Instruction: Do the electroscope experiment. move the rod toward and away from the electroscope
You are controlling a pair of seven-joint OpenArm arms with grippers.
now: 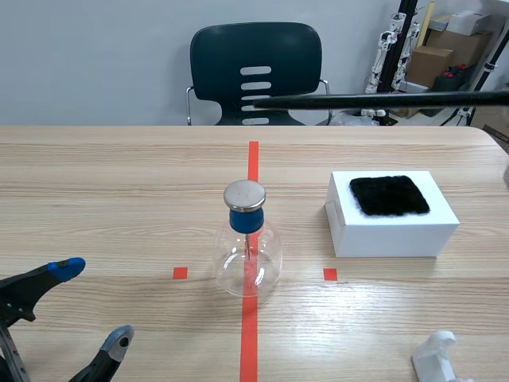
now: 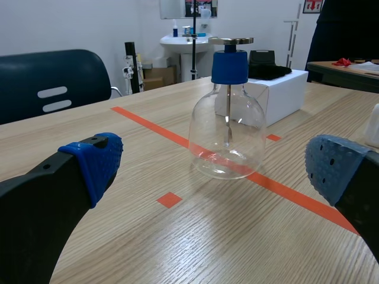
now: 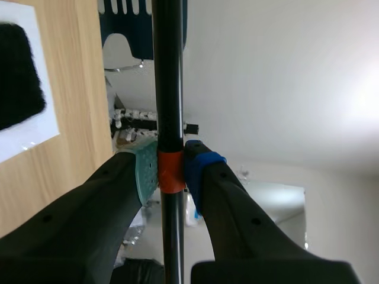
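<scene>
Left claw (image 1: 93,306) low at the near left corner of the tabletop (image 1: 119,183), fingers spread wide apart, nothing between them, blue pad on one tip, grey-green on the other. Small white plastic piece (image 1: 437,356) at the near right edge, partly cut off, can't tell what it is. Electroscope (image 1: 248,247) stands upright mid-tabletop, right on the long orange-red tape line (image 1: 253,159): clear glass flask, blue stopper (image 1: 245,220), flat metal disc (image 1: 244,194) on top, thin metal stem hanging down inside. In the left wrist view it sits ahead of the left claw, apart from both fingers, no contact. White box (image 1: 394,227) to the right of the electroscope, apart from it, black fur patch (image 1: 390,195) lying flat on its lid. Rod (image 1: 374,99), long and black, held level high above the tabletop, coming in from the right; its free end is up beyond the electroscope, roughly over the tape line, well apart from the disc. Right claw (image 3: 170,168) clamped on the rod, both pads pressed on an orange-red band (image 3: 170,177) round it; this claw is out of the scene view. Dark chair (image 1: 254,72) behind the far edge of the tabletop, cardboard boxes (image 1: 433,64) on shelving at the far right
</scene>
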